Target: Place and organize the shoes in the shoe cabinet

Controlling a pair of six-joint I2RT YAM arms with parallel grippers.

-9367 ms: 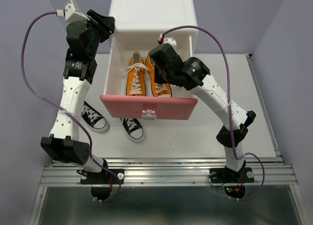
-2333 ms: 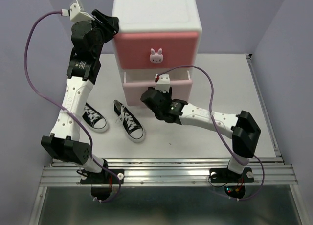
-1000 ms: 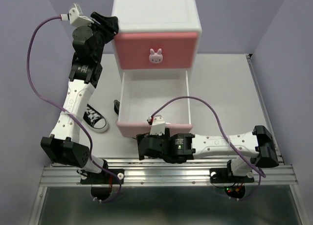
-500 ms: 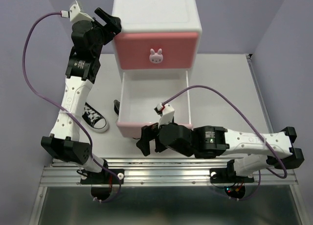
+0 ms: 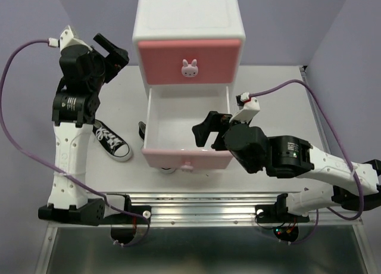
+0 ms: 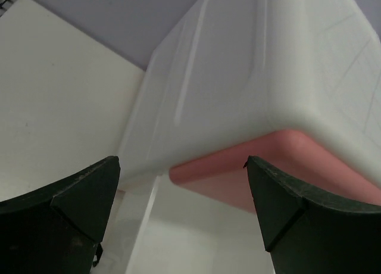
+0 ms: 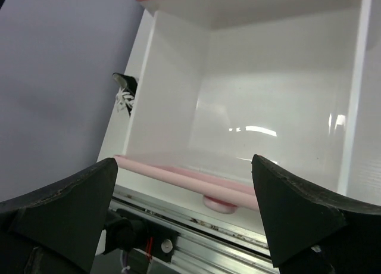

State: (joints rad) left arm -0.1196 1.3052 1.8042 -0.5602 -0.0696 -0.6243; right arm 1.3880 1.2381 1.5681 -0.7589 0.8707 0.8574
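The white shoe cabinet stands at the back, its darker pink upper drawer closed. The paler lower drawer is pulled out and holds nothing. One black shoe lies on the table left of it. A second black shoe is mostly hidden behind the drawer. My right gripper hovers open over the drawer's right half. In the right wrist view the gripper frames the drawer's pink front and a black shoe. My left gripper is open, off the cabinet's upper left corner.
A metal rail runs along the table's near edge, just in front of the drawer's knob. Purple walls close in both sides. The white table extends to the right of the cabinet.
My right gripper has left the lower drawer's front, opened and risen over the drawer. My left gripper has opened and drawn away leftward from the cabinet's corner.
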